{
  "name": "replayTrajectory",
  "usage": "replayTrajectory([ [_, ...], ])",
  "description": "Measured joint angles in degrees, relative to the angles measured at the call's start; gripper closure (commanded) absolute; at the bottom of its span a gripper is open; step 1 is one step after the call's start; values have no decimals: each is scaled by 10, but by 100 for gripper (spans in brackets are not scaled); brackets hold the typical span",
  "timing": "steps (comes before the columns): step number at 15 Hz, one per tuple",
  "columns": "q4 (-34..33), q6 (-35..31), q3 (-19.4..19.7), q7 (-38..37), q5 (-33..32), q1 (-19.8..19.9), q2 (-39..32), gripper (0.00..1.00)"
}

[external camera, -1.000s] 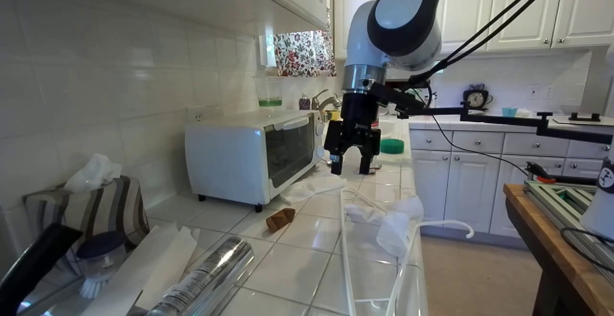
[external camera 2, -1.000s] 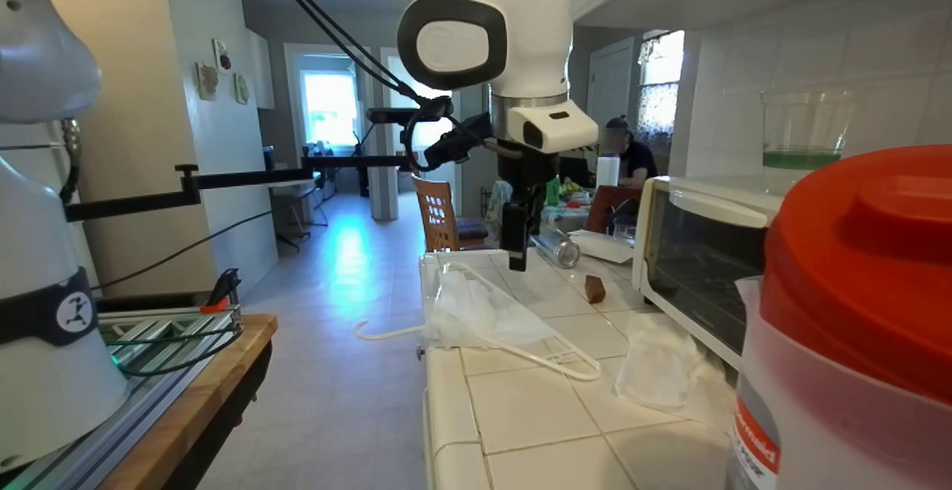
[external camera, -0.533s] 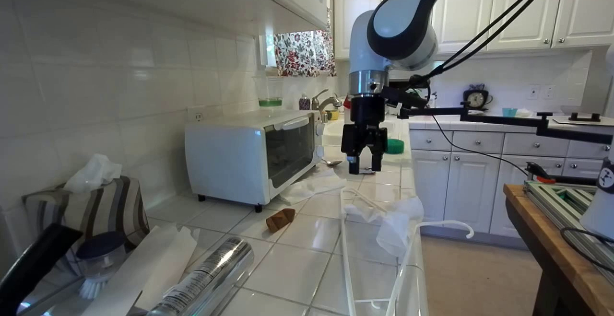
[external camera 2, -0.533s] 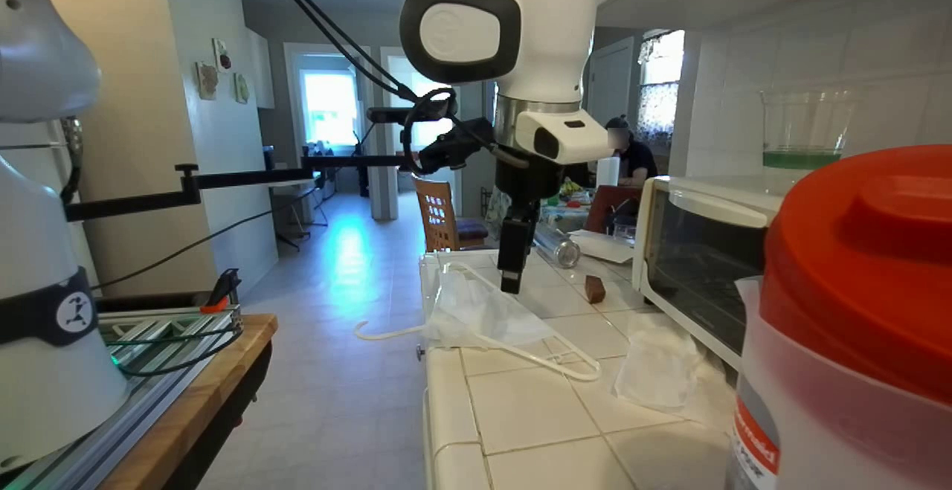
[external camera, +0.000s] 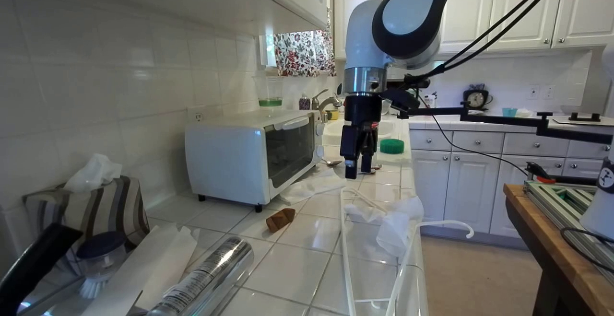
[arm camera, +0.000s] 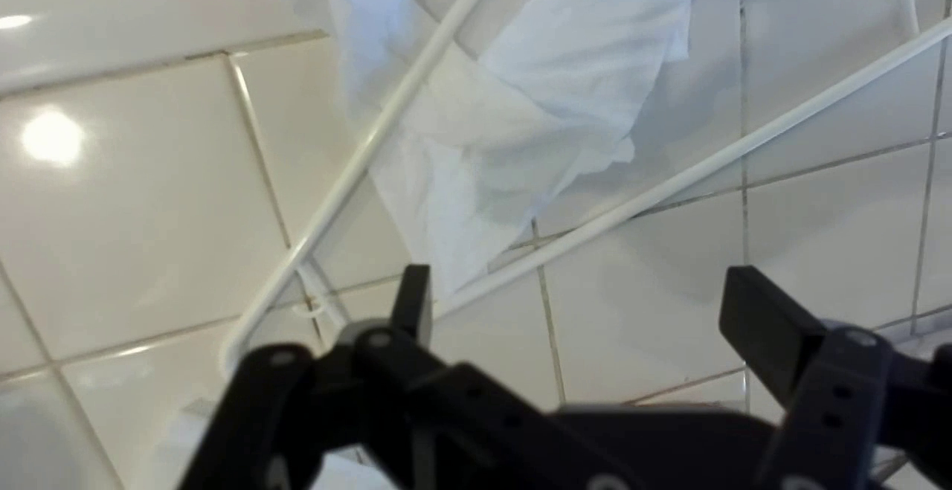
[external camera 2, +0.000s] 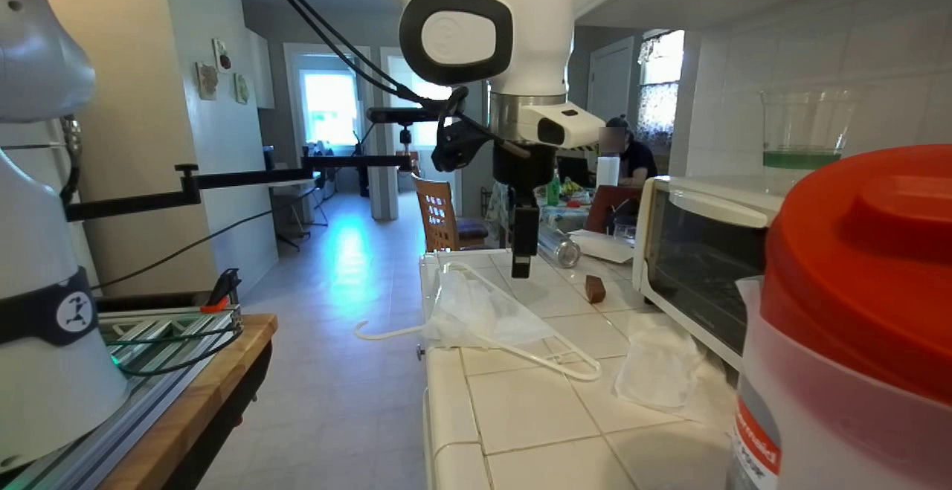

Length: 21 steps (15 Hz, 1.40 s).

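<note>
Nearby, a striped box [external camera: 110,203] holds tissue [external camera: 93,172], a clear container [external camera 2: 807,120] something green [external camera 2: 802,158], and the hand [arm camera: 581,300], spread wide and empty, hovers near a white hanger [arm camera: 632,207] whose hook [external camera: 448,222] juts past the counter's edge [external camera: 413,287].

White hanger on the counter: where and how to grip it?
Probably the bare stretch of its long bar opposite the hook, from above, with the open gripper turned to close across it. The hanger lies on the counter; there the bar is thin, straight and clear of the white cloth.
</note>
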State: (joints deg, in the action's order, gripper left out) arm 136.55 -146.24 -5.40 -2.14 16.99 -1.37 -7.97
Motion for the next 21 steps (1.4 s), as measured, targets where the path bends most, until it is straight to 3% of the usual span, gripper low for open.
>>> replayTrajectory([
  [8,0,0,0,25,8,-2,2,0],
  [13,4,8,-37,152,61,-9,15,0],
  [17,25,65,-50,225,75,-19,45,0],
  [21,57,131,-35,230,30,-19,84,0],
])
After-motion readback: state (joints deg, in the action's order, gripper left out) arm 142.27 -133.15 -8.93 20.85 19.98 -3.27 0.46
